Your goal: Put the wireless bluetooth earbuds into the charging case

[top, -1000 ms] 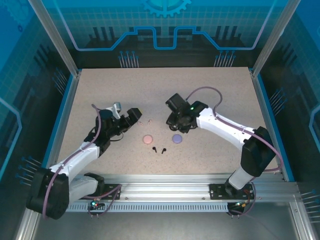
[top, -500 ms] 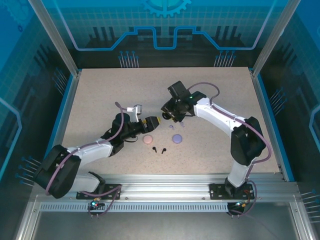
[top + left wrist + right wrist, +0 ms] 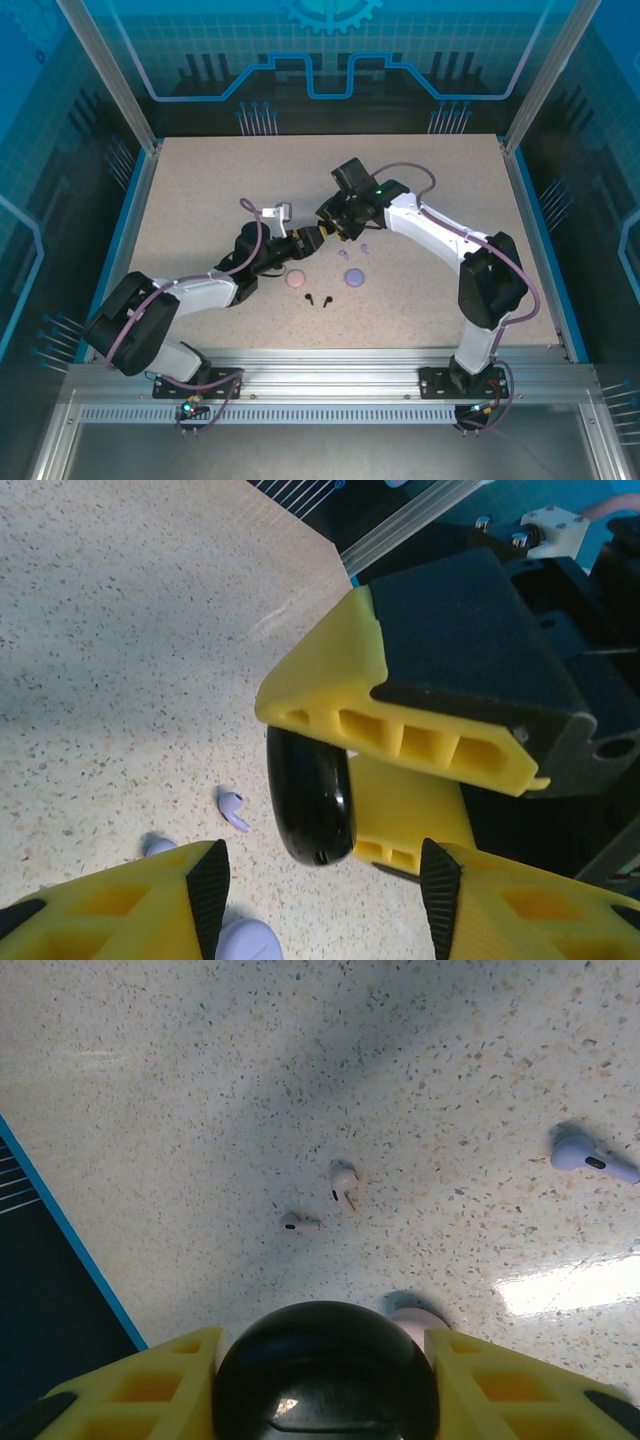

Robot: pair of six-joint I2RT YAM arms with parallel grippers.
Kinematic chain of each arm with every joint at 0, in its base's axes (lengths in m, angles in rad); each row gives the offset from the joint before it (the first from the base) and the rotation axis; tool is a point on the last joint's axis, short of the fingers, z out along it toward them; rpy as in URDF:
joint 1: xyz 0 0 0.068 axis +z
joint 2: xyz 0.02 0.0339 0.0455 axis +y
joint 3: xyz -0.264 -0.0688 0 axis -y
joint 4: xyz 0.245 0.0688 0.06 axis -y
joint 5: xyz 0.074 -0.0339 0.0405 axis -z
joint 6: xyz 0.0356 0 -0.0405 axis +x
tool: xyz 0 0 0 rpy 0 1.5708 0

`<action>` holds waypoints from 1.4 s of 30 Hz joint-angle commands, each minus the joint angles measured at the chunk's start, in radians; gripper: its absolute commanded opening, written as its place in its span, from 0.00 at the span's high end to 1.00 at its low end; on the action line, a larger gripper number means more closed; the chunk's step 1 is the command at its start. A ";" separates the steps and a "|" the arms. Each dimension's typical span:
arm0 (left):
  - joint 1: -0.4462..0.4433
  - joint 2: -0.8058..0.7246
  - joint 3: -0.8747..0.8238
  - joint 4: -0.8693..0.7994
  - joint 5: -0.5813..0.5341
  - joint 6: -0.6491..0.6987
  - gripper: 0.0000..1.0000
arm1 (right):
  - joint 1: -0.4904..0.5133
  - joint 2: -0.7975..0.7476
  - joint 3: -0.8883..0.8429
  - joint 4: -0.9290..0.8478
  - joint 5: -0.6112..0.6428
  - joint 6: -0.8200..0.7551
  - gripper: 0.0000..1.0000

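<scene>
My right gripper (image 3: 325, 1352) is shut on the round black charging case (image 3: 325, 1380) and holds it above the table, near my left gripper (image 3: 308, 241). In the left wrist view the black case (image 3: 310, 798) hangs edge-on between the right arm's yellow fingers. My left gripper (image 3: 322, 885) stands open about level with it, a finger on each side, not touching. Two pale pink earbuds (image 3: 345, 1183) lie on the table; a lavender earbud (image 3: 588, 1157) lies to the right. Two black earbuds (image 3: 318, 298) lie nearer the front.
A closed pink case (image 3: 296, 279) and a closed lavender case (image 3: 353, 276) sit on the speckled table (image 3: 200, 190) below the two grippers. The lavender case (image 3: 250, 942) is well below my left fingers. A blue rail borders the table's left edge.
My left arm has swung right to meet the right gripper, and its jaws have narrowed. The right gripper has shifted a little left with the black case.
</scene>
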 commanded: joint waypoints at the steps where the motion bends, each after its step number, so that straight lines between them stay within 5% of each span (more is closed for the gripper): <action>1: -0.013 0.030 0.025 0.073 -0.051 -0.023 0.46 | 0.011 0.019 0.033 0.004 -0.013 0.018 0.62; 29: -0.060 0.136 0.044 0.200 -0.205 -0.079 0.63 | 0.011 0.042 0.028 0.045 -0.053 0.045 0.63; 42: -0.061 0.139 0.053 0.195 -0.218 -0.082 0.87 | 0.008 0.028 0.004 0.060 -0.059 0.045 0.63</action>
